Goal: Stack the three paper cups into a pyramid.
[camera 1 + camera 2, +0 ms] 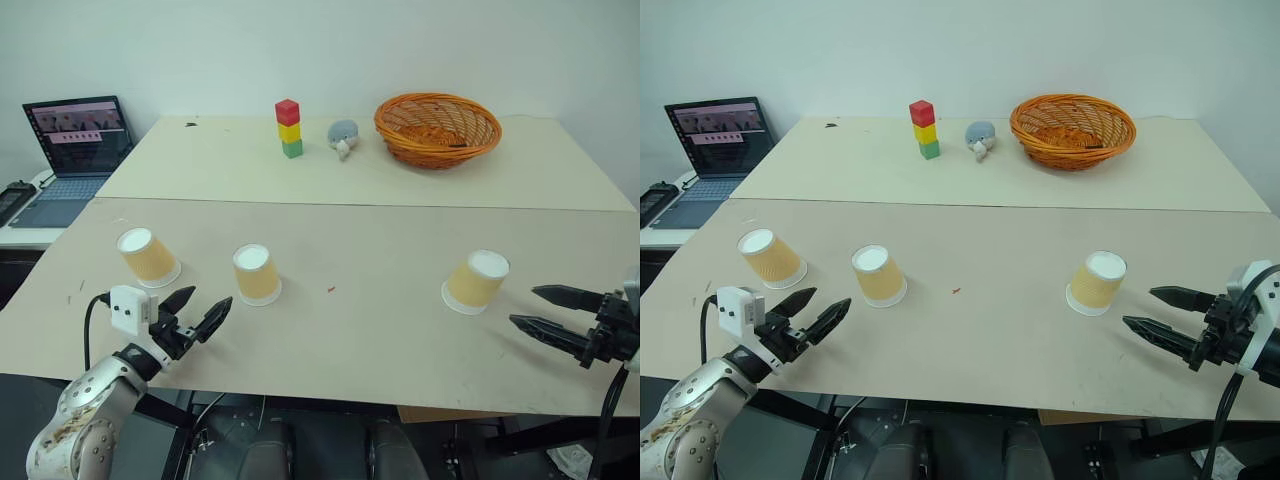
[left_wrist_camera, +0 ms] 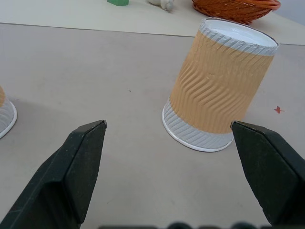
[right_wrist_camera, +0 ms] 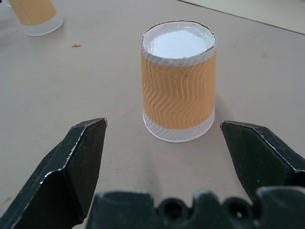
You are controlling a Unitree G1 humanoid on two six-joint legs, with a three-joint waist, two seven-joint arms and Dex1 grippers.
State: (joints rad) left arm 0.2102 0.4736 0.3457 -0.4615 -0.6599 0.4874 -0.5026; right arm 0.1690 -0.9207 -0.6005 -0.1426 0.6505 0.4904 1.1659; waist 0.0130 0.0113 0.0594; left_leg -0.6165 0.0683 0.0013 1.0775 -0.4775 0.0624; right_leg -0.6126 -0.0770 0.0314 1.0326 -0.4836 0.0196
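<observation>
Three paper cups stand upside down on the near worktop (image 1: 400, 330), white bottoms up, none stacked. The left cup (image 1: 148, 256) is at the far left. The middle cup (image 1: 256, 273) is a little to its right, apart from it. The right cup (image 1: 476, 281) stands alone, well apart from the other two.

The left claw (image 1: 196, 314) hangs low near the front edge, just in front of the middle cup. Its two black fingers are spread wide and hold nothing. The right claw (image 1: 548, 312) is just right of the right cup, not touching it. It is spread wide too, and empty.

On the far worktop sit a red, yellow and green block tower (image 1: 289, 127), a small grey toy (image 1: 343, 137) and an orange basket (image 1: 437, 129). A laptop (image 1: 70, 155) is open at the far left.
</observation>
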